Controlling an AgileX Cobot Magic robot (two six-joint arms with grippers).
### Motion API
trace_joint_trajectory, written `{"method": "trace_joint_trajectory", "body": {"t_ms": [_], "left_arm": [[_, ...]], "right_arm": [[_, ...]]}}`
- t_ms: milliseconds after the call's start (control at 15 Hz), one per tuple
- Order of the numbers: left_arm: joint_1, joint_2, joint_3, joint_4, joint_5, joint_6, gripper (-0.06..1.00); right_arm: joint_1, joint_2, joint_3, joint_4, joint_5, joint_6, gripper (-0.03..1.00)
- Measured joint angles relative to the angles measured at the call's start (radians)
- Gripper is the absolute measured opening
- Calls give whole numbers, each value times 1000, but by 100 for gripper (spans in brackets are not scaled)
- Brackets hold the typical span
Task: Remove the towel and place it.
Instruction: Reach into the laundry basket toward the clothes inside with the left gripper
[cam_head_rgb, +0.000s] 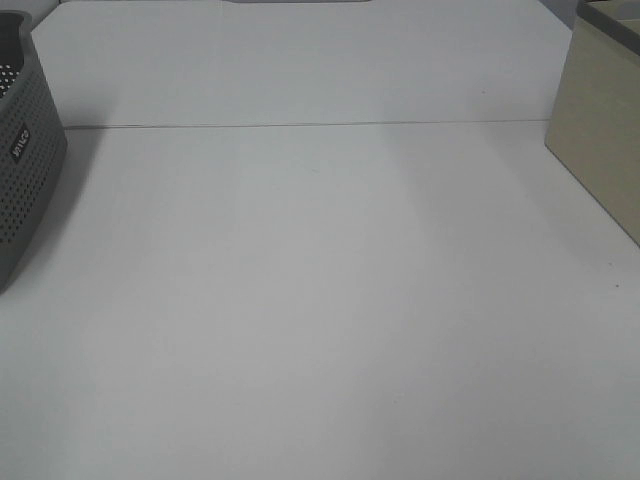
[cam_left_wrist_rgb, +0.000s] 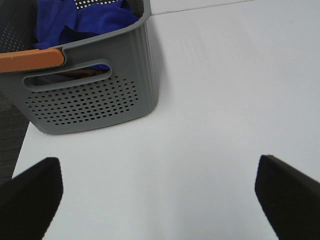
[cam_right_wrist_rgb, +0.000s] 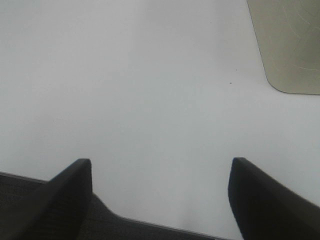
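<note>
Two sets of jaws stand apart above the table (cam_head_rgb: 320, 300). At left, the blue towel (cam_left_wrist_rgb: 95, 22) lies bunched inside the grey basket (cam_left_wrist_rgb: 90, 100); the left gripper (cam_left_wrist_rgb: 157, 180) should clear the rim, then pinch a raised fold. The right gripper (cam_right_wrist_rgb: 160, 175) hovers empty.

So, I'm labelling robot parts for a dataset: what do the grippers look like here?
The left gripper shows only two plain matte-black, wedge-shaped fingers; the right gripper looks the same. No cables, markings or arm links are in view.
</note>
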Motion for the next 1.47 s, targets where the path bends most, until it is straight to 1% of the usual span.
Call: {"method": "trace_joint_trajectory", "body": {"t_ms": [1333,1467], "left_arm": [[0,0,0,0,0,0,99],[0,0,0,0,0,0,99]], "right_arm": [[0,0,0,0,0,0,75],[0,0,0,15,-1,1,75]]}}
